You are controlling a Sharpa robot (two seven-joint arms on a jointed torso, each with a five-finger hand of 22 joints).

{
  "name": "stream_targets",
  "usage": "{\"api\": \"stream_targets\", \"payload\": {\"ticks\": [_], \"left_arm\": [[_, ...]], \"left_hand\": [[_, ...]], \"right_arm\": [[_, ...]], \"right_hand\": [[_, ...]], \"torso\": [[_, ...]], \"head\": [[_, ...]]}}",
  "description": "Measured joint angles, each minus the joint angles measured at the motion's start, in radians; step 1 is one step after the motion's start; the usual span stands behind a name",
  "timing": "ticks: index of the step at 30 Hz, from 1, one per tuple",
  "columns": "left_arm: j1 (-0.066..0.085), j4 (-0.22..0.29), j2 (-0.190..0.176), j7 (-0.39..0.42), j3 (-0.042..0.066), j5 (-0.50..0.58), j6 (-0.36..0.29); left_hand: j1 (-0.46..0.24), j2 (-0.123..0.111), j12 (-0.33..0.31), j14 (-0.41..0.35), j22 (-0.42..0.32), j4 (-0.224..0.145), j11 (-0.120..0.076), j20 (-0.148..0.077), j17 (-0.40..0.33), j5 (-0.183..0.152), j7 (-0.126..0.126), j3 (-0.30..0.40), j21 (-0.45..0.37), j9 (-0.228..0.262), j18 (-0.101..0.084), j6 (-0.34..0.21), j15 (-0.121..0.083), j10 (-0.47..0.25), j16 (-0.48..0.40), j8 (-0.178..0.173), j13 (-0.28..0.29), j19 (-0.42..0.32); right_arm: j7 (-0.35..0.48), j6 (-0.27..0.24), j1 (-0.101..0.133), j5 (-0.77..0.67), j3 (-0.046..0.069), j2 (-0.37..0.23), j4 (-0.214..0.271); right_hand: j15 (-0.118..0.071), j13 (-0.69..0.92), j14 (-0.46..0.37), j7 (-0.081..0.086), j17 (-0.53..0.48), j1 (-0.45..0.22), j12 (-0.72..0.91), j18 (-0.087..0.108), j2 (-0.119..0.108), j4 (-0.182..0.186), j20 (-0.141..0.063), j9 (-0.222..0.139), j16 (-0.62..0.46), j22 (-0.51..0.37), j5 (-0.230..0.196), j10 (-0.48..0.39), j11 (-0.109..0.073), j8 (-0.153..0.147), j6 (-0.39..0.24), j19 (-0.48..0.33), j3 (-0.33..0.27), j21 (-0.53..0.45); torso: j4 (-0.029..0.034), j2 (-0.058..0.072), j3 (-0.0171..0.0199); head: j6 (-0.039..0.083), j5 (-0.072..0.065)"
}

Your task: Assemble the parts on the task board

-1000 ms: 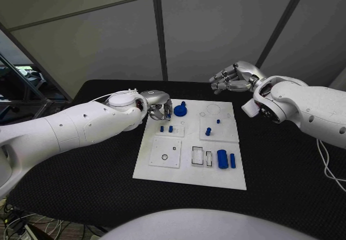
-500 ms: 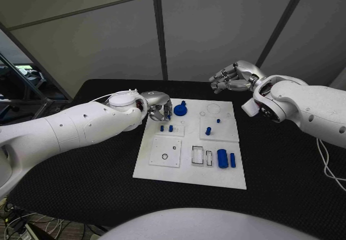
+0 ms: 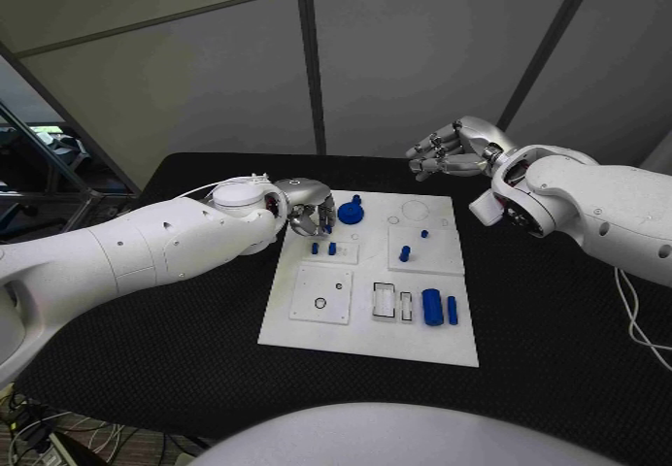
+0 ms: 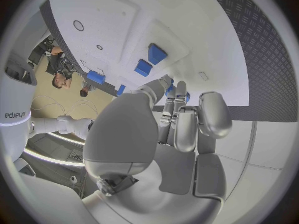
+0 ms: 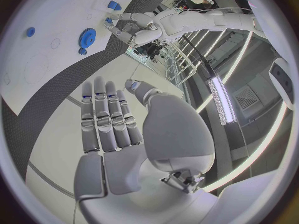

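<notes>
Left robot hand [image 3: 308,216] sits at the far-left corner of the task board [image 3: 367,335], fingers curled in, just beside the blue gear [image 3: 351,213]; can't tell if it grips anything. Right robot hand [image 3: 449,150] hangs above the black surface [image 3: 560,330] past the board's far-right corner, holding nothing, fingers straight and side by side in its wrist view. Blue cylinder [image 3: 431,308] and thin peg [image 3: 451,311] lie near-right on the board; small pegs [image 3: 323,249] stand mid-left.
</notes>
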Motion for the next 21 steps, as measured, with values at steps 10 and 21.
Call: {"api": "stream_targets", "payload": {"ticks": [10, 21], "left_arm": [[-0.002, 0.001, 0.001, 0.002, 0.000, 0.000, 0.002], [-0.002, -0.002, 0.005, 0.002, 0.000, 0.000, 0.004]], "left_hand": [[0.000, 0.000, -0.004, 0.000, 0.000, 0.000, -0.004, 0.000, -0.002, 0.000, 0.000, 0.000, 0.000, 0.000, 0.000, 0.000, 0.000, 0.004, 0.000, 0.000, 0.000, 0.000], [0.000, 0.000, -0.016, 0.000, 0.000, 0.000, 0.000, 0.000, -0.009, 0.000, 0.000, 0.000, -0.005, -0.002, 0.000, 0.000, 0.000, 0.007, 0.000, -0.011, 0.000, 0.000]], "right_arm": [[0.000, 0.000, 0.000, -0.001, 0.000, 0.000, 0.000], [0.000, 0.000, 0.000, -0.001, 0.000, 0.000, 0.000]], "right_hand": [[0.000, 0.000, 0.000, 0.000, 0.000, 0.000, 0.000, 0.000, 0.000, 0.000, 0.000, 0.000, 0.000, 0.000, 0.000, 0.000, 0.000, 0.000, 0.000, 0.000, 0.000, 0.000], [0.000, 0.000, 0.000, 0.000, 0.000, 0.000, 0.000, 0.000, 0.000, 0.000, 0.000, 0.000, 0.000, 0.000, 0.000, 0.000, 0.000, 0.000, 0.000, 0.000, 0.000, 0.000]], "torso": [[0.0000, 0.000, 0.0001], [-0.0006, 0.000, 0.0002]], "head": [[0.000, 0.000], [0.001, 0.000]]}}
